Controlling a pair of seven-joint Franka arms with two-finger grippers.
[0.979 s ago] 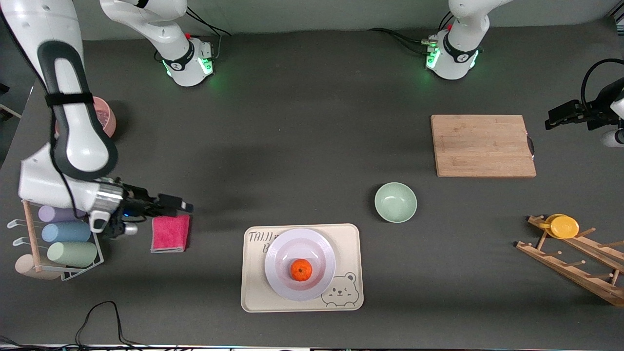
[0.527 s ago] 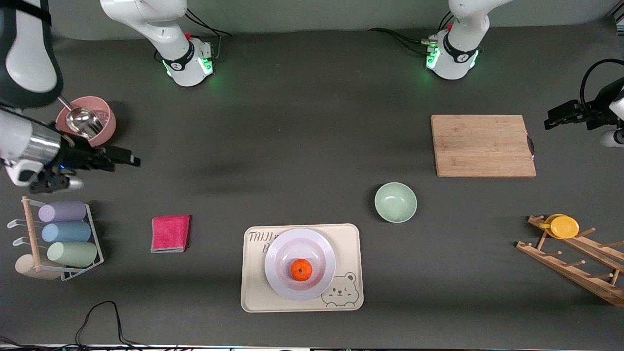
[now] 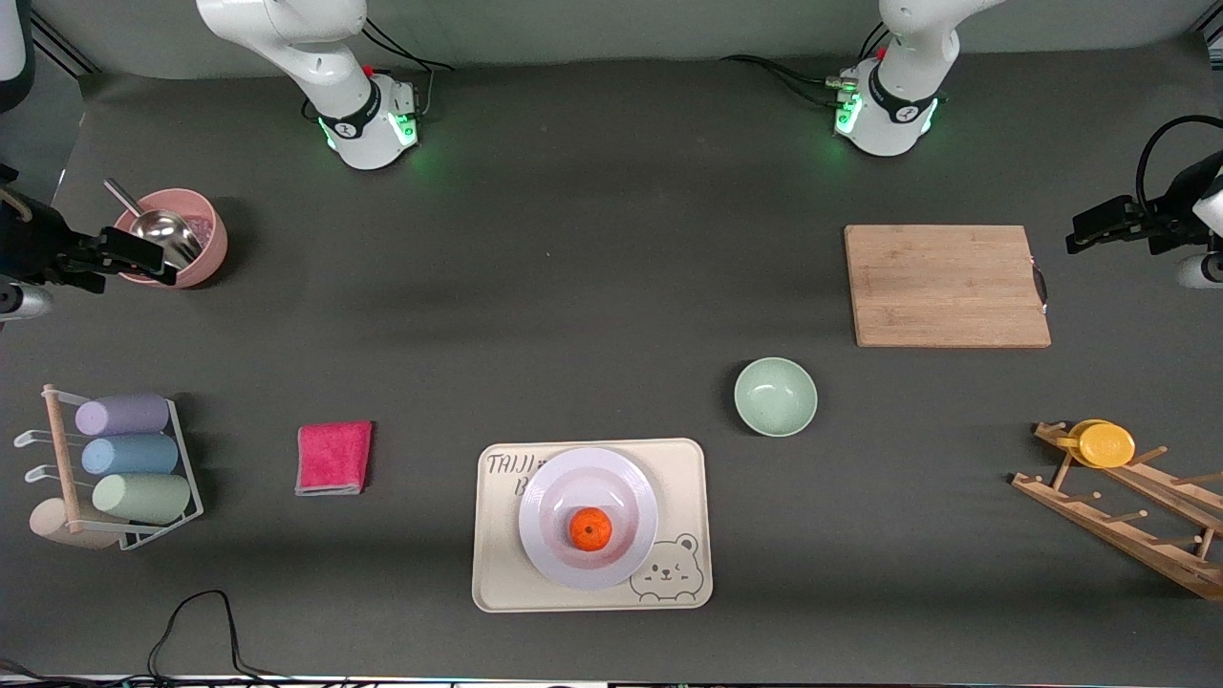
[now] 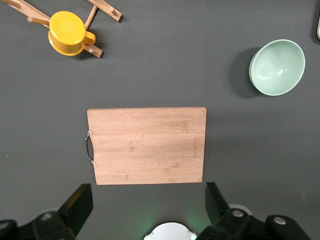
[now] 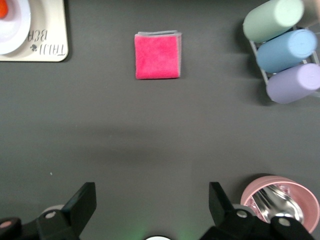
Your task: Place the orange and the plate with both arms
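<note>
The orange (image 3: pixel 590 529) sits in the well of the pale plate (image 3: pixel 573 468), which rests on the cream bear-printed tray (image 3: pixel 502 573) near the table's front edge. The right wrist view shows a sliver of the orange (image 5: pixel 2 9) and part of the plate (image 5: pixel 12 30). My right gripper (image 3: pixel 153 261) is open and empty, up in the air at the right arm's end, next to the pink bowl; its jaws stand wide apart in the right wrist view (image 5: pixel 152 210). My left gripper (image 3: pixel 1084 232) is open and empty, waiting raised at the left arm's end, beside the cutting board (image 4: pixel 148 207).
A wooden cutting board (image 3: pixel 946 285) and a mint-green bowl (image 3: pixel 775 397) lie toward the left arm's end. A wooden rack with a yellow cup (image 3: pixel 1104 443) stands at that end. A pink cloth (image 3: pixel 333 457), a rack of cups (image 3: pixel 124 459) and a pink bowl with a metal scoop (image 3: pixel 205 253) are toward the right arm's end.
My right gripper has pulled back from over the pink cloth to the right arm's end of the table, beside the pink bowl. The left arm, orange and plate have not moved.
</note>
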